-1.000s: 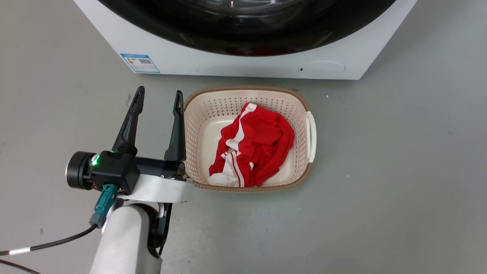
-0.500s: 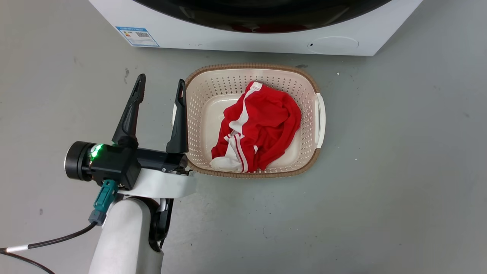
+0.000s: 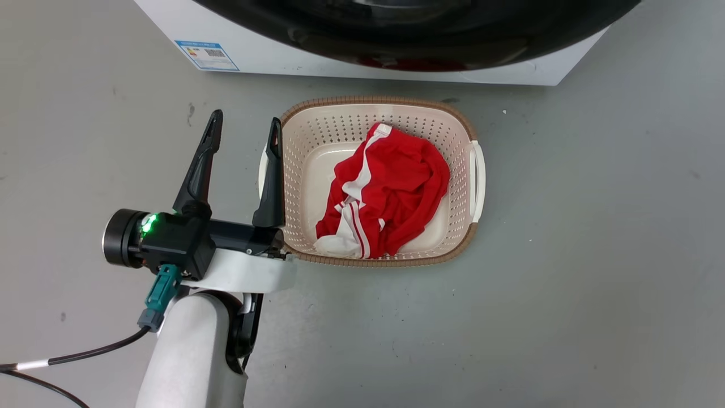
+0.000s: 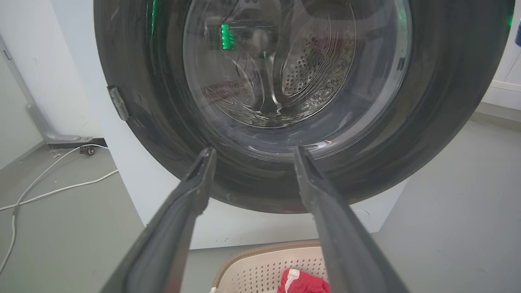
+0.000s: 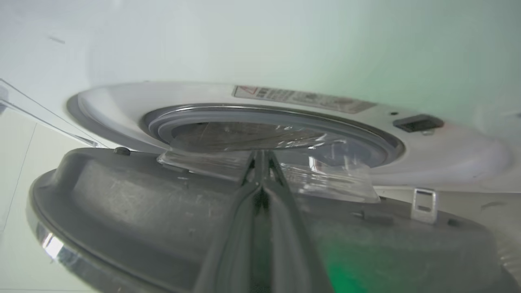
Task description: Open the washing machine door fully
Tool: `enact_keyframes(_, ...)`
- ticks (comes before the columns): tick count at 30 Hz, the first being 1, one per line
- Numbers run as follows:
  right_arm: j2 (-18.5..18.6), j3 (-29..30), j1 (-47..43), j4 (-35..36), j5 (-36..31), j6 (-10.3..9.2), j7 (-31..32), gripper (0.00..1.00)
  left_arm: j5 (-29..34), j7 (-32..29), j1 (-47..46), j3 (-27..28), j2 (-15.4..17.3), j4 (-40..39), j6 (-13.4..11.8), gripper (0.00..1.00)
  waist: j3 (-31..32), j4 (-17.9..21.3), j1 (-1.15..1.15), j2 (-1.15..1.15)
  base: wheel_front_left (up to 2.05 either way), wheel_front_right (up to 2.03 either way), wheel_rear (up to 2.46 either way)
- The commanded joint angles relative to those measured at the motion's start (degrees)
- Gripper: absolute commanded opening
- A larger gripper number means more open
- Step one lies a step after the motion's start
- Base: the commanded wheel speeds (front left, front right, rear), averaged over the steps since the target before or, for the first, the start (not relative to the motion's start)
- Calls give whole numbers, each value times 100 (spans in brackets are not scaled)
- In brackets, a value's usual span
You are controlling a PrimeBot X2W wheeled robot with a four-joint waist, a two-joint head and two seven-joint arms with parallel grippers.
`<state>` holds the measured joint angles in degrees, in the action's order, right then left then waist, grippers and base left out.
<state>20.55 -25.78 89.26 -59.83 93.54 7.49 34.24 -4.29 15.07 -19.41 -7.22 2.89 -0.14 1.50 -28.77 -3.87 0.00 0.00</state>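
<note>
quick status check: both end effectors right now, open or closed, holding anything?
Left end effector: open, holding nothing.
Right end effector: closed, nothing visible between its fingers, pointing across the inner face of the washing machine door.

The washing machine [image 3: 255,54] carries a blue label sticker [image 3: 207,55] and a red-triangle warning strip [image 5: 303,99], print too small to read.

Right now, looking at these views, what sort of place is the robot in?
Most likely a laundry area, perhaps a test room set up as one: a white front-loading washing machine stands on a bare grey floor, with a cream laundry basket holding a red garment in front of it.
</note>
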Motion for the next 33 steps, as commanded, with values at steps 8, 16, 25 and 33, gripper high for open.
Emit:
enact_keyframes(8,-6,66,-686,409,387,0,768,0,-14,15,45,-12,-4,122,19,100,371,76,0,0,0,0,0)
enact_keyframes(16,-72,-7,-1455,892,621,0,1248,0,28,15,198,81,-3,296,46,100,846,192,0,0,0,0,0)
enact_keyframes(25,-325,-257,-2460,1549,791,0,1566,0,57,14,506,148,0,490,100,100,1446,290,0,0,0,0,0)
enact_keyframes(33,-479,-580,-3317,2264,826,-1,1702,0,19,14,756,160,-2,621,129,100,1898,266,0,0,0,0,0)
